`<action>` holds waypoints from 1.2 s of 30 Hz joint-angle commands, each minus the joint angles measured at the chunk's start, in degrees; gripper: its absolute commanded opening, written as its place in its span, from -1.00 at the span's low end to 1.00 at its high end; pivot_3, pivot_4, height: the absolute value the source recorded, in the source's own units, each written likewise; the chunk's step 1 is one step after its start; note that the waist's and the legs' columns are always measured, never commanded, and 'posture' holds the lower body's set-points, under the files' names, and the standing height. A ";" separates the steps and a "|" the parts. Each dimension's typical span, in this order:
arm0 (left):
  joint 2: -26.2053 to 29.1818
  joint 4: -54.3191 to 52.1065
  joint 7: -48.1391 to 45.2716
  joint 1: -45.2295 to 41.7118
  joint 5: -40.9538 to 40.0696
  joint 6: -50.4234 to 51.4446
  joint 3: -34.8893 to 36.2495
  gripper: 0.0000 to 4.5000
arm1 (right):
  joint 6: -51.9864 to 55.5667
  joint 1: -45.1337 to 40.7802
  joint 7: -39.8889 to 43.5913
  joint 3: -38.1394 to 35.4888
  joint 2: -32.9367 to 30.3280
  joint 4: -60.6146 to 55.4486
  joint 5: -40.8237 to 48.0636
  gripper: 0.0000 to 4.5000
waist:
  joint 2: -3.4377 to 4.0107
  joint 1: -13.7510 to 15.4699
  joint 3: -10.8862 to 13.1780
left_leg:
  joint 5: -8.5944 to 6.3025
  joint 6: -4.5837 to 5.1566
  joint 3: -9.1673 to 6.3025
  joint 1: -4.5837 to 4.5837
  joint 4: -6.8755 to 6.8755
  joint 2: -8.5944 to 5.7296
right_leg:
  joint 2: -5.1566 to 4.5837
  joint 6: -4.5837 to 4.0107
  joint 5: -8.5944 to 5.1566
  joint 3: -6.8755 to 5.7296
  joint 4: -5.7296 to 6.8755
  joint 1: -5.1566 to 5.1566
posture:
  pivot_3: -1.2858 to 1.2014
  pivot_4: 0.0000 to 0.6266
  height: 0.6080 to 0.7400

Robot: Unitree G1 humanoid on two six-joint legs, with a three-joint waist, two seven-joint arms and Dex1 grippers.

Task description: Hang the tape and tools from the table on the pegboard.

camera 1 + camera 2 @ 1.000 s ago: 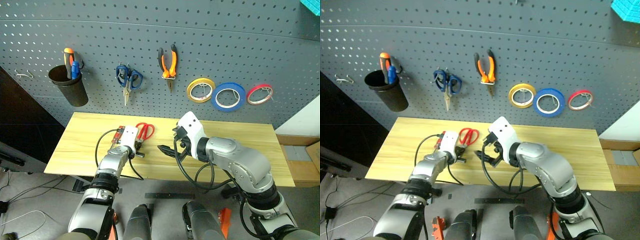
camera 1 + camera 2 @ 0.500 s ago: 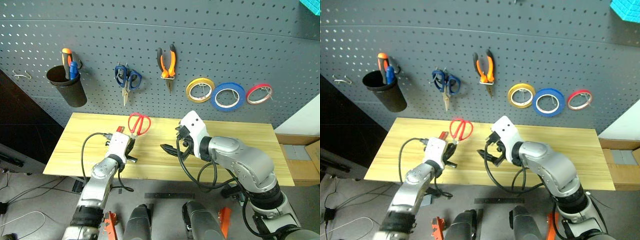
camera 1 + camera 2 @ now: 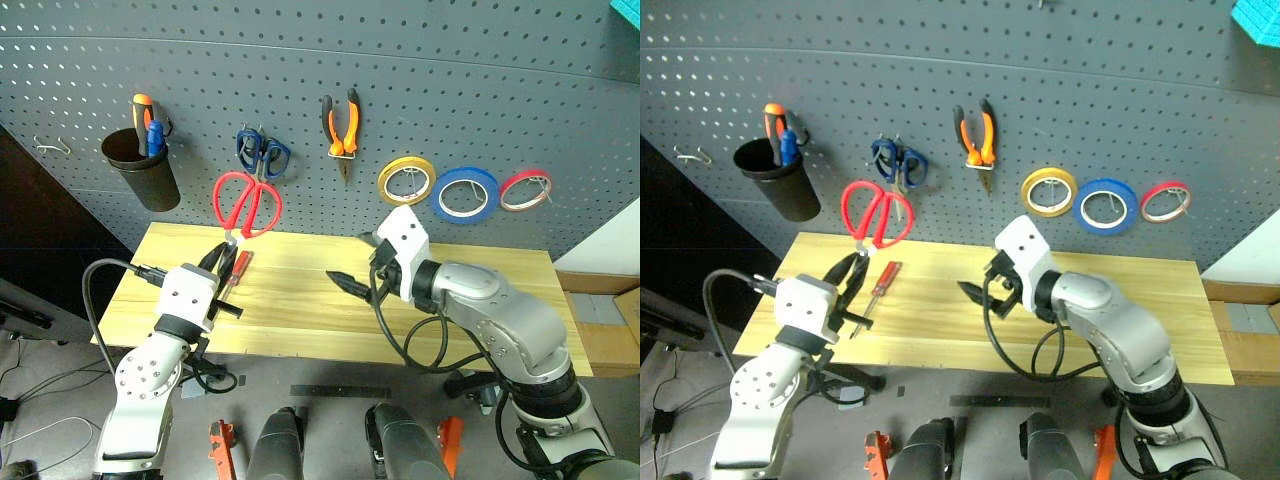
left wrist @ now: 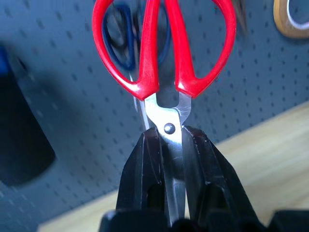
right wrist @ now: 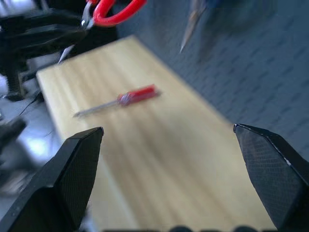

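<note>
Red-handled scissors [image 4: 161, 58]: blades hidden between left gripper [image 4: 166, 145] fingers, handle loops cut off above. Screwdriver [image 5: 120, 100] beyond right gripper [image 5: 178, 145]: blurred.

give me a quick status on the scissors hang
Left gripper shut on red-handled scissors, held up before the pegboard. Right gripper open, empty. Screwdriver on the table.

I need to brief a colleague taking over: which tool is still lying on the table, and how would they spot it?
Look at the light wooden table below the dark grey pegboard. On its left part lies a slim red-handled screwdriver, near the left gripper. Unlike the red-handled scissors raised in that gripper's fingers, it rests flat on the wood.
</note>
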 commanded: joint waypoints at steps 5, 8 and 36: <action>2.29 1.88 -1.57 -9.32 -0.92 -1.30 1.19 -0.89 | -3.84 -1.29 1.67 -2.14 0.70 -2.67 1.54 1.00 | 0.00 -0.08 0.00 | 0.00 0.00 0.02 0.00 0.00 0.00 | 0.00 0.00 0.00 0.02 0.00 0.01 | 0.00 -0.35 1.00; 3.11 5.77 -2.70 -12.83 -0.70 -1.63 0.47 -0.89 | -3.68 -1.59 1.31 -1.51 1.30 -2.49 1.22 1.00 | 0.00 -0.11 0.00 | 0.00 0.00 -0.01 0.00 -0.01 0.01 | 0.03 0.00 0.00 -0.01 0.01 0.00 | -0.01 -0.34 1.00; 3.10 23.15 -4.08 -19.25 1.99 -1.80 -3.05 -0.74 | -3.25 -1.40 0.77 0.02 2.06 -2.81 0.83 1.00 | 0.01 -0.19 0.01 | -0.01 0.01 -0.02 0.00 -0.12 0.00 | 0.00 -0.01 0.01 -0.02 0.00 -0.02 | -0.02 -0.27 1.00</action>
